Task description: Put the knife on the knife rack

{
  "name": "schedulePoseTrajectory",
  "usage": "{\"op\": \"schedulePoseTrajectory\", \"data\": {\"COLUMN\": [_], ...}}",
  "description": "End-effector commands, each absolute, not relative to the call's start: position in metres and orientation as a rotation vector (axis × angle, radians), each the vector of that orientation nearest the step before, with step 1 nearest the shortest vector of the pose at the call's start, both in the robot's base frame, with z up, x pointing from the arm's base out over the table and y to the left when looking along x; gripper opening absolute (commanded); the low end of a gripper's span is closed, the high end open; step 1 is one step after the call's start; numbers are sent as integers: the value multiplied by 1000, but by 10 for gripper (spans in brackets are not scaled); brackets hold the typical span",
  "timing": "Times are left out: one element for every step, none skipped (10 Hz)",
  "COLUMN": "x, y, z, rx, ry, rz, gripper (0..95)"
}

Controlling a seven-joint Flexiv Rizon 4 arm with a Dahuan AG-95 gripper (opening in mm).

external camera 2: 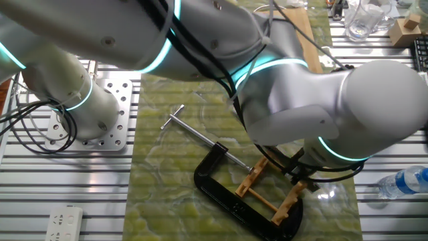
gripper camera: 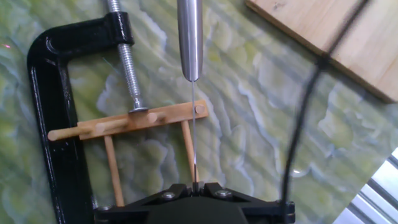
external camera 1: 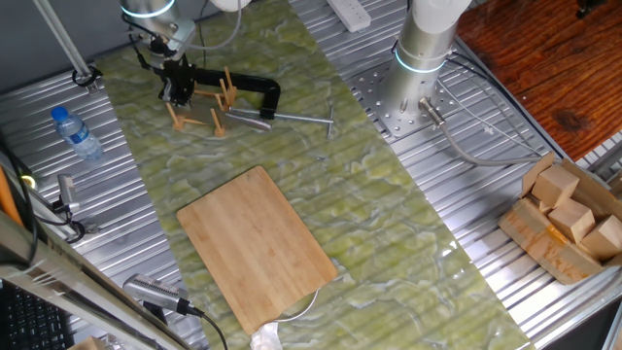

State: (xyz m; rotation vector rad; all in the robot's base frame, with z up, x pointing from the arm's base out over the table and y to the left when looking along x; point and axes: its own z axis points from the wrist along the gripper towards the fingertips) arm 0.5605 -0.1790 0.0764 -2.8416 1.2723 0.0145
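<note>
Jaws are closed on the knife, held edge-on with the blade's thin edge running straight ahead and the silver handle at the far end. Directly beneath lies the knife rack, pinned in place by the black C-clamp, presumably against shifting. Judgement: the blade is aligned alongside a peg for insertion; not yet seated.

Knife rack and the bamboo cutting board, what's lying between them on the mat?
Nothing: in one fixed view, only bare green mat lies between the knife rack and the cutting board.
</note>
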Motion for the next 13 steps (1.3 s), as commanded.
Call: {"op": "schedulePoseTrajectory", "data": {"x": [560, 560, 559, 559, 557, 555, 555, 552, 547, 543, 538, 536, 535], "y": [-179, -179, -178, -177, -173, -168, -166, -157, -144, -137, -126, -120, -117], "z": [76, 77, 80, 82, 95, 109, 113, 133, 156, 164, 172, 176, 177], "rx": [-2839, -2837, -2825, -2821, -2804, -2755, -2733, -2603, -2373, -2209, -1969, -1702, -1523], "ry": [1259, 1266, 1296, 1310, 1378, 1490, 1536, 1777, 2131, 2313, 2517, 2692, 2789], "rz": [24, 31, 46, 46, 41, 59, 66, 83, 69, 70, 87, 112, 138], "gripper": [380, 380, 380, 380, 380, 380, 380, 380, 190, 190, 0, 0, 0]}}
